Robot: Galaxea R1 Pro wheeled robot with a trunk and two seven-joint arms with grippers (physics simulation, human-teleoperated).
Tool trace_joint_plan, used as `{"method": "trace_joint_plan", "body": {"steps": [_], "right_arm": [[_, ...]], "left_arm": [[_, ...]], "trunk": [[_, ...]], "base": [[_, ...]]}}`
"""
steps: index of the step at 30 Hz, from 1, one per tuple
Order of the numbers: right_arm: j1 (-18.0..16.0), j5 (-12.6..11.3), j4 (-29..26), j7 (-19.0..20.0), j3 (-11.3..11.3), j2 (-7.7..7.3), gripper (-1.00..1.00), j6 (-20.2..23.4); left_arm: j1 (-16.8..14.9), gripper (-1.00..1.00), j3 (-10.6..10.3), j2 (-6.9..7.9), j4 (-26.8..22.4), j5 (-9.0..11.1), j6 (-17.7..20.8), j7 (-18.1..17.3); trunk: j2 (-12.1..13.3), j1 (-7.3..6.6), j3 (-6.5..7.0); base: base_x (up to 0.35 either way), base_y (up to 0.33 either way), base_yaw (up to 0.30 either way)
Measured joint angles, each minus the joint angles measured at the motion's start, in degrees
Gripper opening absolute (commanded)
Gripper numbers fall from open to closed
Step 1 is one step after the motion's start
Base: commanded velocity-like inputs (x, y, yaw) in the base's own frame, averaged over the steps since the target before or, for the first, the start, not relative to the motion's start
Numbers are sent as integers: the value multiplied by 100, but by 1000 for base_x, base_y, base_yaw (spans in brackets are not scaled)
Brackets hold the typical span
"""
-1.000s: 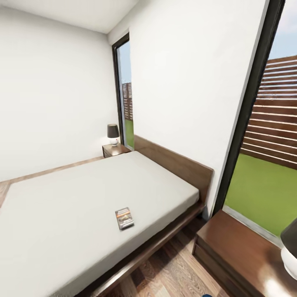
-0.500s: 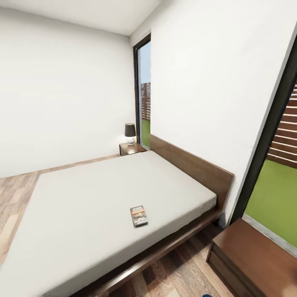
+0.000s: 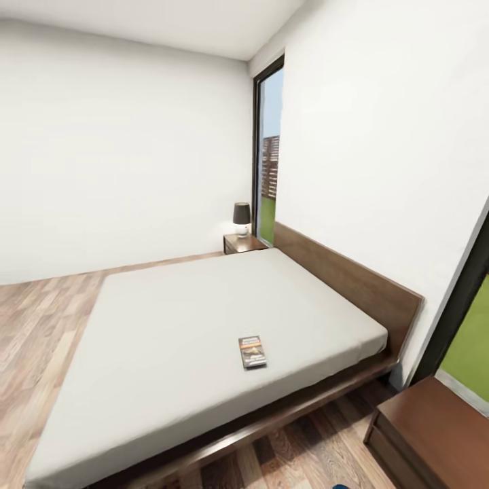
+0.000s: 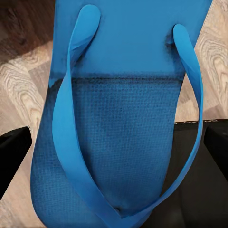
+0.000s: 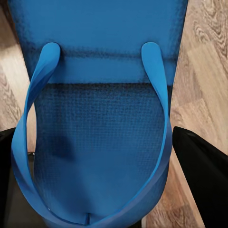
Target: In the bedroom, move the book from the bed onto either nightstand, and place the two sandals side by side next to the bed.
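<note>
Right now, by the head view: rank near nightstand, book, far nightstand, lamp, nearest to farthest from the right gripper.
Assuming the right gripper, around a sandal, sits low at the robot's front:
1. Near nightstand, lower right.
2. Book, on the bed's near half.
3. Far nightstand and lamp on it, beyond the bed by the window: too close to call.

Near nightstand cropped at 4 o'clock. Blue sliver cropped at 6 o'clock, unidentifiable. Book lettering too small to read. Sandals cropped at 12 o'clock; dark fingers cropped, grip undeterminable.
</note>
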Motion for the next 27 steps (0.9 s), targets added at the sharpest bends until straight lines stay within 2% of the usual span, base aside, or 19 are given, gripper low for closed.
{"method": "trace_joint_plan", "body": {"steps": [27], "right_arm": [[0, 7, 5, -1, 14, 0, -100, 0]], "left_arm": [[0, -100, 0, 0, 2, 0, 0, -1]], "trunk": [[-1, -1, 0]], "base": [[-8, 0, 278]]}}
